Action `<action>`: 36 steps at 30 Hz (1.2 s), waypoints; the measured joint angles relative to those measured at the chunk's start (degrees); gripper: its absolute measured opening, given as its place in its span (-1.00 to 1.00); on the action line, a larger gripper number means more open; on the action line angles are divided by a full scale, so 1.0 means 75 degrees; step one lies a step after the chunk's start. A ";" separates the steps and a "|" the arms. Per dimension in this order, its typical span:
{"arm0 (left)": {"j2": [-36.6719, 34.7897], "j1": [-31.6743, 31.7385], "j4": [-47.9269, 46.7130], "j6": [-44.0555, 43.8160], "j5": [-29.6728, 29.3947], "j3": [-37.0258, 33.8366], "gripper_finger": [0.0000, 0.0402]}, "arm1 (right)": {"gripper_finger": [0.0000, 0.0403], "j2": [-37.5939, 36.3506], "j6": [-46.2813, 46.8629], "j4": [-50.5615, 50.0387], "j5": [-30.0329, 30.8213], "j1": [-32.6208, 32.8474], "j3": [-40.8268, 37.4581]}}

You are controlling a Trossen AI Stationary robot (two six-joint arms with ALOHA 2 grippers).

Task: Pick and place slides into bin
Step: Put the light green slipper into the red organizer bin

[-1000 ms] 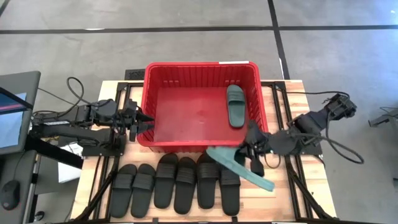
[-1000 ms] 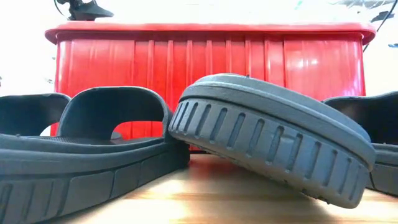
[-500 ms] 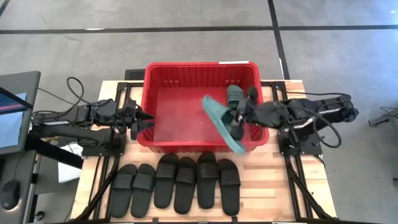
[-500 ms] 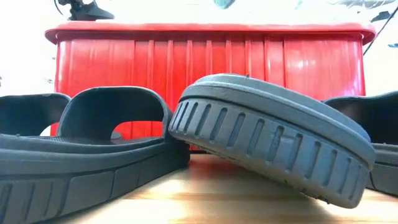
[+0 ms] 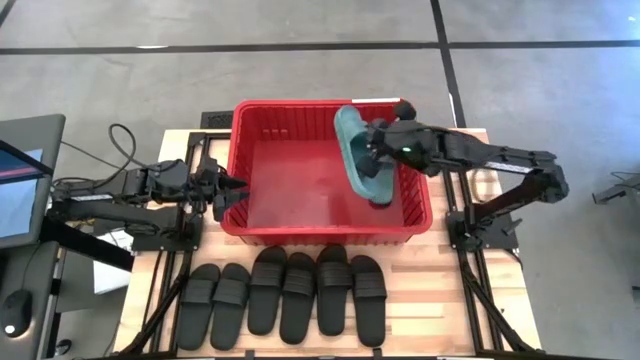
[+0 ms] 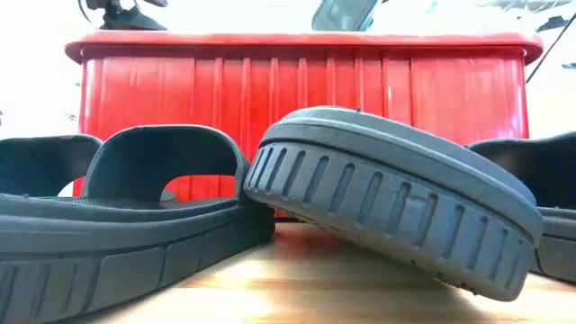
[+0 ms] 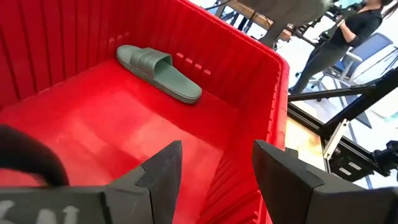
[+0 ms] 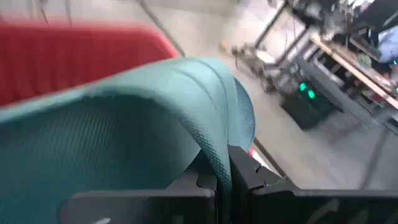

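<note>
Right claw [image 5: 372, 150] pinches 1 teal slide [image 5: 352, 150] over the bin [image 5: 240, 150]; left claw [image 5: 226, 190] spread at rim.

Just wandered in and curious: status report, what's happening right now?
Right gripper shut on teal-green rubber slide above red plastic bin. Left gripper open at bin's side. Nothing in the way.
</note>
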 joint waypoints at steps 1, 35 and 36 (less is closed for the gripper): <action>0.0032 0.0000 -0.0005 -0.0019 -0.0008 0.0000 -0.09 | -1.00 0.0128 -0.0104 -0.0169 -0.0018 -0.0153 -0.0031; 0.1037 0.0000 0.0452 -0.0492 -0.0330 0.0000 -0.09 | -1.00 0.4203 -0.2382 -0.1058 -0.2022 -0.2351 0.0383; 0.1041 0.0002 0.0522 -0.0498 -0.0337 0.0000 -0.09 | -1.00 0.4261 -0.2427 -0.1065 -0.1959 -0.2373 0.0406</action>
